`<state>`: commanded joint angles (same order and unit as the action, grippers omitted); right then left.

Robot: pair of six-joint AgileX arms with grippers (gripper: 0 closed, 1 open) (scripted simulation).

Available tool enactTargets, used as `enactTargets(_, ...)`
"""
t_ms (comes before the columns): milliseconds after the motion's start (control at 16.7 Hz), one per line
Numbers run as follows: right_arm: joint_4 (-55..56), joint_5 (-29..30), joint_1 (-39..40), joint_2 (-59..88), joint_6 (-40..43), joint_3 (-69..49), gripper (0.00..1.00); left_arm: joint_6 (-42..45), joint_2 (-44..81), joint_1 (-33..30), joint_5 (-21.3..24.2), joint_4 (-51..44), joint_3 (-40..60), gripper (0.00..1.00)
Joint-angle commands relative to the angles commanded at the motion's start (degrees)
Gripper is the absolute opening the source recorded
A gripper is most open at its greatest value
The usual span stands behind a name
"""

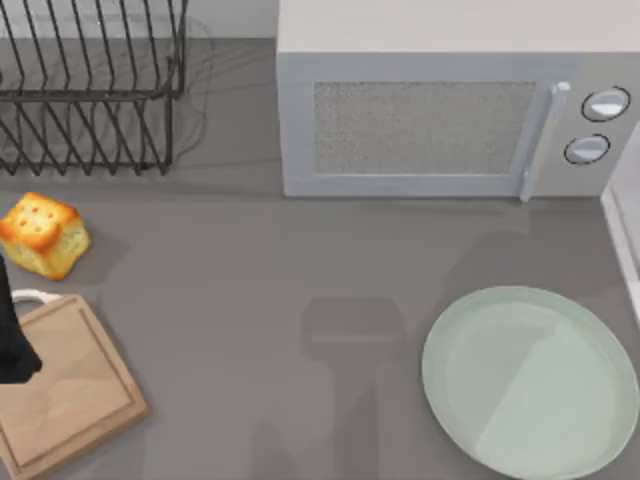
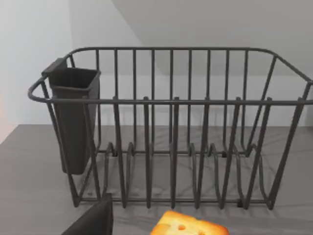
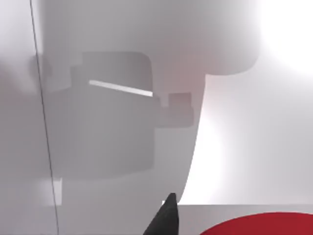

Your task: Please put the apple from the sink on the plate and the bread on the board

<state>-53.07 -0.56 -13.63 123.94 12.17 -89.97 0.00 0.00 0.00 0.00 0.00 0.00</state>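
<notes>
The bread (image 1: 42, 235) lies on the grey counter at the left, just beyond the wooden board (image 1: 70, 395) with its white loop handle. My left gripper (image 1: 15, 350) hangs over the board's left edge. In the left wrist view a dark part of that gripper (image 2: 93, 220) shows beside the bread (image 2: 188, 227). The pale green plate (image 1: 530, 380) rests at the front right with nothing on it. In the right wrist view the red apple (image 3: 259, 224) sits against a white sink wall (image 3: 122, 127), and a dark part of my right gripper (image 3: 164, 220) is close beside it.
A black wire dish rack (image 1: 90, 85) with a dark cutlery cup (image 2: 73, 117) stands at the back left. A white microwave (image 1: 450, 110) fills the back middle and right. A white sink edge (image 1: 625, 230) runs along the right side.
</notes>
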Motion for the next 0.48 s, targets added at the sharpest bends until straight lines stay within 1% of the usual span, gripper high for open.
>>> enactTargets(240, -1.1, 0.2, 1.3, -2.5, -1.8, -0.1, 0.0, 0.0, 0.0, 0.0, 0.0, 0.0, 0.0, 1.0)
enactTargets(480, -4.5, 0.7, 5.9, -7.7, -7.8, 3.0, 0.0, 0.0, 0.0, 0.0, 0.0, 0.0, 0.0, 1.0)
